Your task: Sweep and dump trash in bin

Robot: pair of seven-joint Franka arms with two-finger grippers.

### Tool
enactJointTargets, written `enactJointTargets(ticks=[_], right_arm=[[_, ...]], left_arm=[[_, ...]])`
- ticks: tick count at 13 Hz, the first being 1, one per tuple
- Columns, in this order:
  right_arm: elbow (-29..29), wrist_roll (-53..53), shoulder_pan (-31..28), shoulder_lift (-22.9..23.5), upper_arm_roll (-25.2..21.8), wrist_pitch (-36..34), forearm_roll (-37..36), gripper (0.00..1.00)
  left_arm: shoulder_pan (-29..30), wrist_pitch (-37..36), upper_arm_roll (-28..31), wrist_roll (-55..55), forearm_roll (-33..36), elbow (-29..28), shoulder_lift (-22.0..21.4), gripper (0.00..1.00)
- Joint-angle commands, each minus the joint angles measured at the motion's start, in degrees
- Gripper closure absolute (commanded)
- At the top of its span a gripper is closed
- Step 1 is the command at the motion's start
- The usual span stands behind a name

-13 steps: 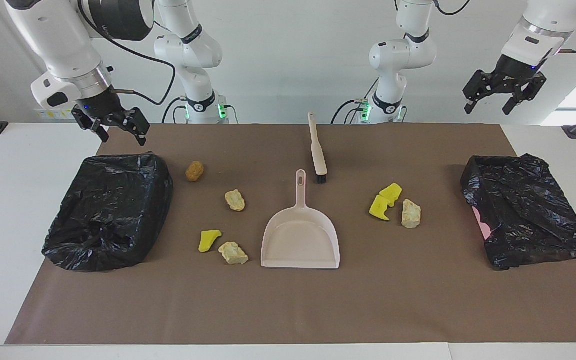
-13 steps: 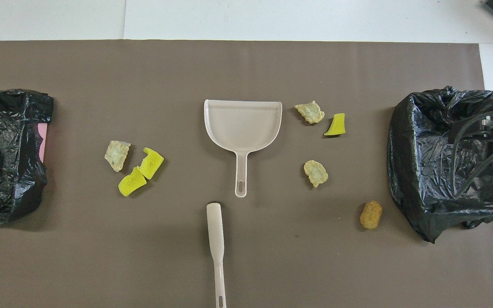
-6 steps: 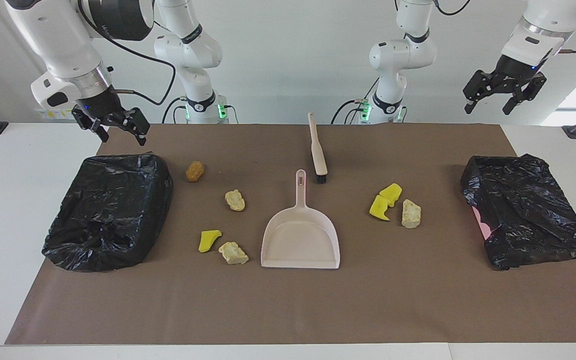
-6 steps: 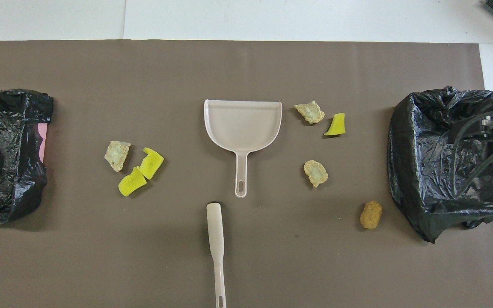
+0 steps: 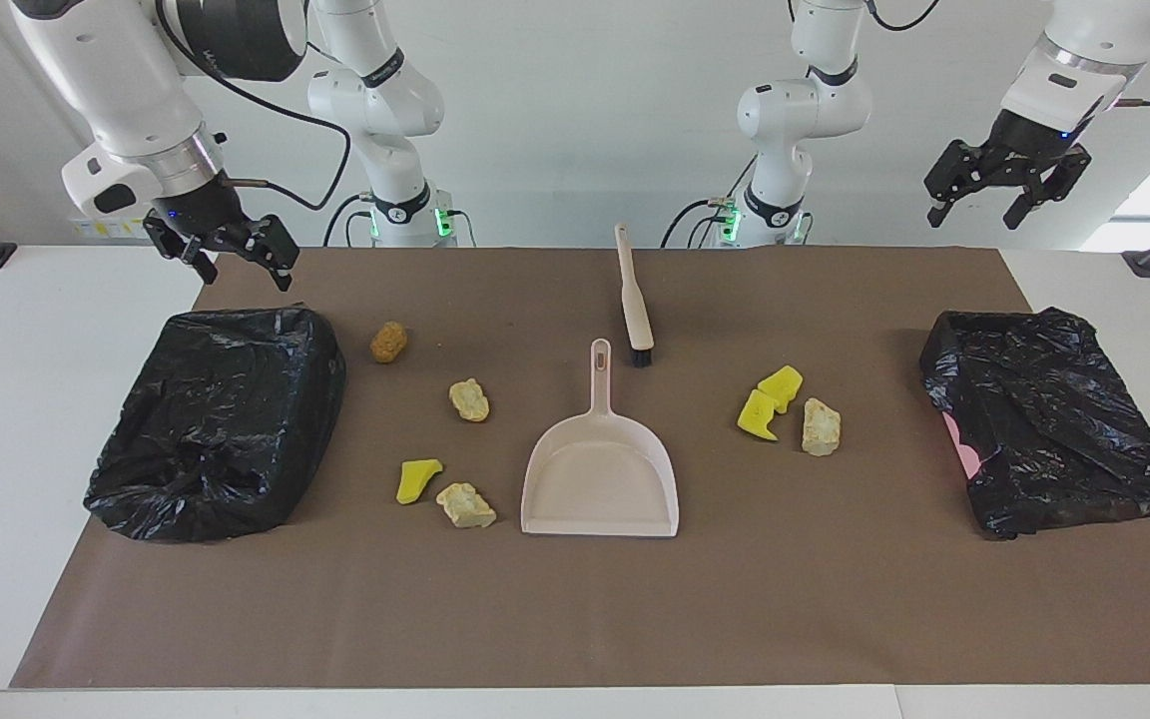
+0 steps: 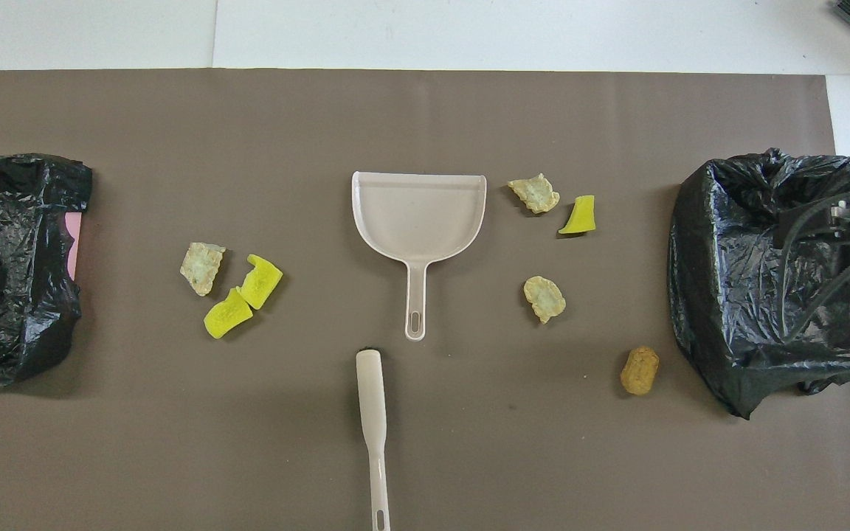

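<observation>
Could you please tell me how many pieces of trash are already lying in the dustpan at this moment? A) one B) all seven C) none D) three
C: the dustpan is bare inside, and all seven lumps of trash lie on the brown mat beside it.

No writing, label, brand mark, number or sign can be read anywhere in either view. The large black joint housing (image 5: 236, 35) of the arm at the right arm's end of the worktop carries a faint pale marking on its curved face, but its letters cannot be made out. The strip of pink (image 5: 964, 444) showing under the crumpled black plastic bag (image 5: 1054, 419) at the left arm's end bears no visible print.
</observation>
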Motion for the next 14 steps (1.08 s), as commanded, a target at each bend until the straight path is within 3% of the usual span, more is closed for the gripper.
enactJointTargets(ticks=[1, 7, 11, 14], right_arm=[[-0.75, 0.62, -0.35, -0.94, 0.36, -0.86, 0.29, 0.00], [4.61, 0.80, 4.47, 3.54, 0.98, -2.79, 0.38, 0.00], [7.07, 2.63, 10.55, 8.54, 1.33, 2.37, 0.73, 0.00], [6.64, 9.91, 16.95, 13.37, 1.77, 6.86, 1.25, 0.00]], left_arm=[[0.48, -0.66, -0.23, -0.34, -0.13, -0.66, -1.01, 0.00], [-0.31, 0.05, -0.23, -0.43, -0.13, -0.75, -1.09, 0.00], [-0.49, -0.75, -0.67, -0.78, -0.39, -1.36, -1.44, 0.00], [-0.83, -0.13, -1.02, -0.87, -0.57, -3.20, -2.49, 0.00]])
